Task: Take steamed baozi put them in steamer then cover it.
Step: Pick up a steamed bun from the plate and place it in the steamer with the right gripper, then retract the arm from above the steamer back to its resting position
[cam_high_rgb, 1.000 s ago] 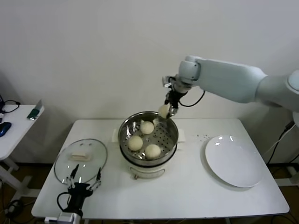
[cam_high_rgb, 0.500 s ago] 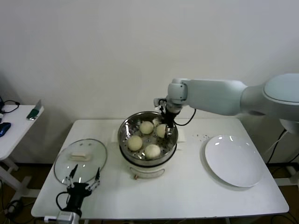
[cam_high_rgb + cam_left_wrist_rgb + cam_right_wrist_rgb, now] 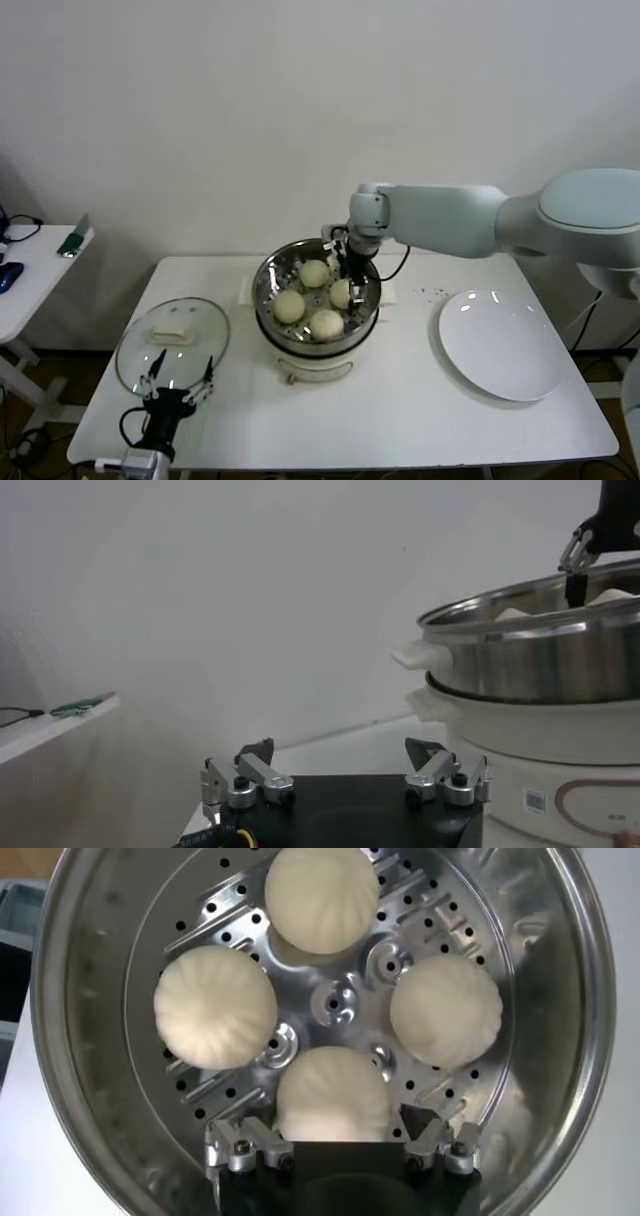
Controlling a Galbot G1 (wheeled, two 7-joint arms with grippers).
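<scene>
The steamer (image 3: 300, 345) stands mid-table with several baozi on its perforated floor (image 3: 340, 1003). My right gripper (image 3: 350, 272) reaches down inside its far right side. In the right wrist view that gripper (image 3: 335, 1126) is open, and its fingers stand on either side of the nearest baozi (image 3: 332, 1088), which rests on the floor. The other baozi (image 3: 215, 1006) (image 3: 321, 893) (image 3: 445, 1010) lie around the centre. The cover (image 3: 200, 325) lies flat at the left of the table. My left gripper (image 3: 179, 380) hovers open just in front of it, holding nothing.
A flat white plate (image 3: 505, 345) lies at the right of the table. A small side table (image 3: 30, 270) with a few items stands off to the left. In the left wrist view the steamer's steel wall (image 3: 530, 660) rises to one side of my left gripper (image 3: 338, 748).
My right gripper came down from above the steamer's far rim into the basket with a baozi, then opened and left it on the floor. The left arm stayed put.
</scene>
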